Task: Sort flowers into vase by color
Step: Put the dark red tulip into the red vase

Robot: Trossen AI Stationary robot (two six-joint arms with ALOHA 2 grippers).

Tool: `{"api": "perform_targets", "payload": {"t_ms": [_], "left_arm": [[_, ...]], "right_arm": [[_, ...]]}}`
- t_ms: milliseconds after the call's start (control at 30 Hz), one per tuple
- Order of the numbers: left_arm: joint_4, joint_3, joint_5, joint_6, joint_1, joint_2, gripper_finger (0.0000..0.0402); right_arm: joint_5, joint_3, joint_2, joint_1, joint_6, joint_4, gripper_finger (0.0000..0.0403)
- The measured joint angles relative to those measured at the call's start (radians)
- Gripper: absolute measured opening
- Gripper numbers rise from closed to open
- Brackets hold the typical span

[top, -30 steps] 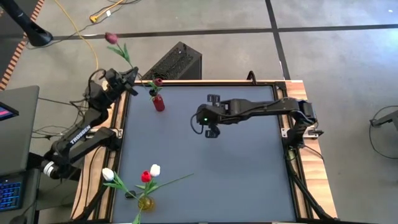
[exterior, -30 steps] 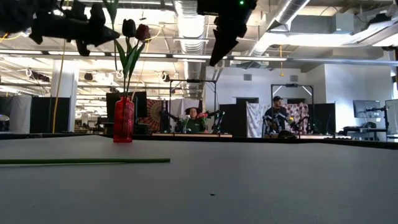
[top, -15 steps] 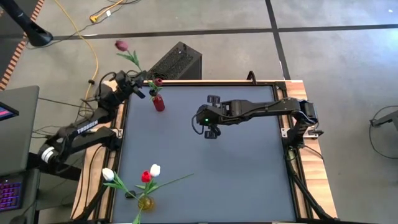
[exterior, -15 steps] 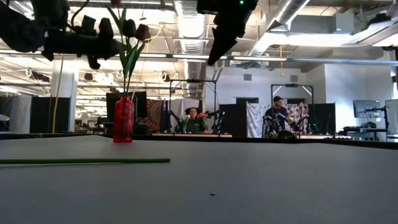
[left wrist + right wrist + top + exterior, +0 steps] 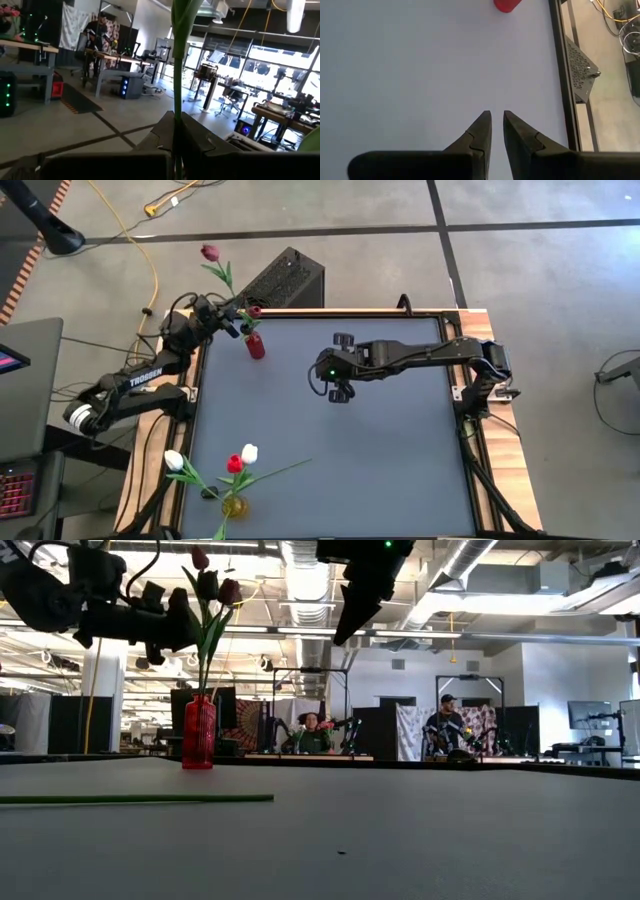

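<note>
My left gripper (image 5: 230, 320) is above the table's far left corner, right beside the red vase (image 5: 256, 346), and is shut on a dark red tulip (image 5: 210, 252). That tulip's head (image 5: 200, 558) sits above the two dark heads (image 5: 218, 586) standing in the red vase (image 5: 199, 732). A yellow vase (image 5: 234, 505) near the near left edge holds two white tulips (image 5: 174, 460) and a red one (image 5: 235, 464). My right gripper (image 5: 340, 392) hovers over the table's middle, open by a narrow gap (image 5: 496, 115), touching nothing. My left gripper pinches the tulip's thin green stem (image 5: 176, 122) between its two fingers, partway along its length. The stem runs out past the fingertips and slants up to the head. The flower is lifted clear of the table; its lower end is hidden by the gripper.
A green stem (image 5: 135, 799) lies flat on the table toward the near left. A black box (image 5: 285, 278) stands just beyond the far edge near the red vase. People sit in the room behind the table (image 5: 310, 730). The dark tabletop (image 5: 380, 460) lies between the two vases.
My left gripper has carried the tulip toward the table's right, closing in on the red vase. The tulip's head now stands just above the vase's dark heads. My right arm has kept still.
</note>
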Motion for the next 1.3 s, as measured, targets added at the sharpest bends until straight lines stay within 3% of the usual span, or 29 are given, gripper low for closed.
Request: {"api": "perform_targets", "payload": {"t_ms": [700,1067,1300], "left_arm": [[-0.118,0.0,-0.05,0.13,-0.07,0.0,0.0],[-0.181,0.001,-0.051,0.127,-0.076,0.0,0.0],[-0.183,0.001,-0.035,0.132,-0.076,0.0,0.0027]], "right_arm": [[0.0,0.001,0.0,0.019,0.006,0.0,0.0075],[0.0,0.001,0.0,0.035,0.001,-0.001,0.0075],[0.0,0.001,0.001,0.035,-0.009,-0.001,0.0075]]}}
